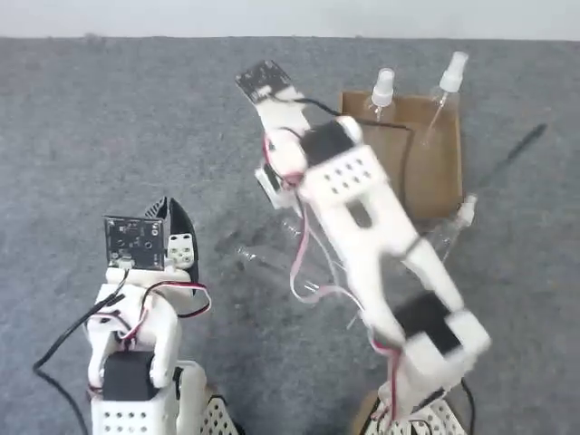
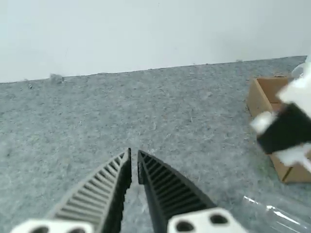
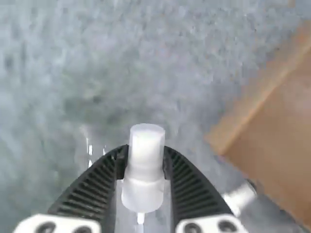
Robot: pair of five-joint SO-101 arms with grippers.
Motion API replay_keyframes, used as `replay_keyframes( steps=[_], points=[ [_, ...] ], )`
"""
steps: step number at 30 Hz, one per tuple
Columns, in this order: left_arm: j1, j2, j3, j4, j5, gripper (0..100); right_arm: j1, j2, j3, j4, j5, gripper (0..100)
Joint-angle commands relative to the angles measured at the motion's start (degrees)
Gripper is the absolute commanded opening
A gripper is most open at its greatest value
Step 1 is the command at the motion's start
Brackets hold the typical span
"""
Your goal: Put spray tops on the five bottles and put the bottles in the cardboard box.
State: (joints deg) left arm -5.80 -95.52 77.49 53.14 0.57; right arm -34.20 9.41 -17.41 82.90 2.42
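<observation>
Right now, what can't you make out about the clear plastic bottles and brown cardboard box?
High view: the right arm covers the clear plastic bottles lying flat; number unclear.
Right wrist view: the edge cuts off the bottle under the white spray top.
Left wrist view: the edge cuts off the brown cardboard box.

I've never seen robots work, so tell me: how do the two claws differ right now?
The left claw is shut on nothing; the right claw grips a white spray top. The left sits over grey carpet, the right near the cardboard box. Both have black ribbed fingers.
</observation>
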Motion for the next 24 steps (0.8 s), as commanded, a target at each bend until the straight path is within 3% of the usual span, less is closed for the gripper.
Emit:
replay_keyframes(
  steps=[1, 13, 21, 24],
  points=[
    [0.0, -0.6, -0.3, -1.9, 0.5, 1, -0.5, 11.4, -18.6, -0.9, -3.7, 0.6],
    [2.2, -0.6, 0.0, -1.5, 0.5, 1, 1.2, 41.0, -46.6, -0.9, -19.4, 0.6],
    [2.2, -0.6, 0.5, -1.8, 0.5, 1, 3.3, 54.4, -60.5, 5.9, -19.7, 0.7],
    [2.2, -0.6, 0.5, -1.8, 0.5, 1, 3.0, 58.1, -64.5, 8.1, -16.6, 0.7]
  ],
)
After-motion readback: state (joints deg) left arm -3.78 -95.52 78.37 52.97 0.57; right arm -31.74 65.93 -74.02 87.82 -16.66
